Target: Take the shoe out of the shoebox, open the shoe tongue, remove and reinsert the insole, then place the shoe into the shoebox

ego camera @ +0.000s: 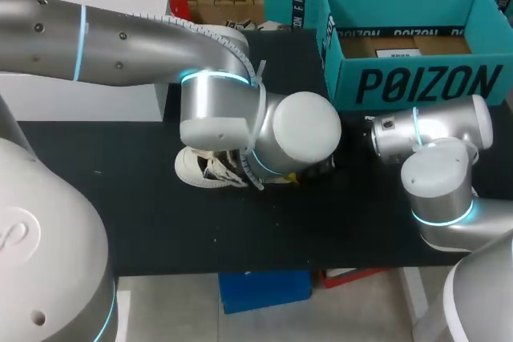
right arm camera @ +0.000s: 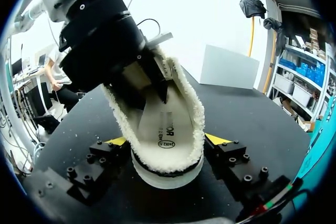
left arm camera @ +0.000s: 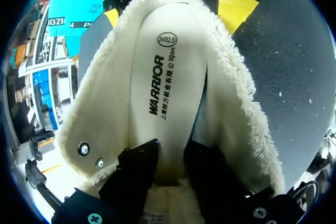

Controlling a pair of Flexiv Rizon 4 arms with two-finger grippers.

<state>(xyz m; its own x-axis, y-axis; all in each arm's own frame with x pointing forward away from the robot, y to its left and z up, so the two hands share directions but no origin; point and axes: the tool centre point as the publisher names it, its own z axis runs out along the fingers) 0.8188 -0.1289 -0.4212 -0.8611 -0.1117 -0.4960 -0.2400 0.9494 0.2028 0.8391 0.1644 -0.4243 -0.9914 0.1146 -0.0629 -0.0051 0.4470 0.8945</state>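
Note:
A white fleece-lined shoe (ego camera: 207, 168) stands upright on the black table, mostly under my left arm. In the left wrist view my left gripper (left arm camera: 170, 157) reaches into the shoe's opening, its black fingers (left arm camera: 137, 169) part open over the white printed insole (left arm camera: 160, 77), which still lies along the inside. My right gripper (right arm camera: 167, 142) is shut on the shoe's heel (right arm camera: 167, 174), one yellow tip pressed against each side of it. These right fingertips (left arm camera: 239, 4) also show at the far end of the shoe from the left wrist. The teal shoebox (ego camera: 417, 82) stands open at the back right.
A white box (ego camera: 88, 98) stands at the back left of the table (ego camera: 264, 230). My right arm's elbow (ego camera: 437, 178) sits close in front of the shoebox. Bare black table lies in front of the shoe.

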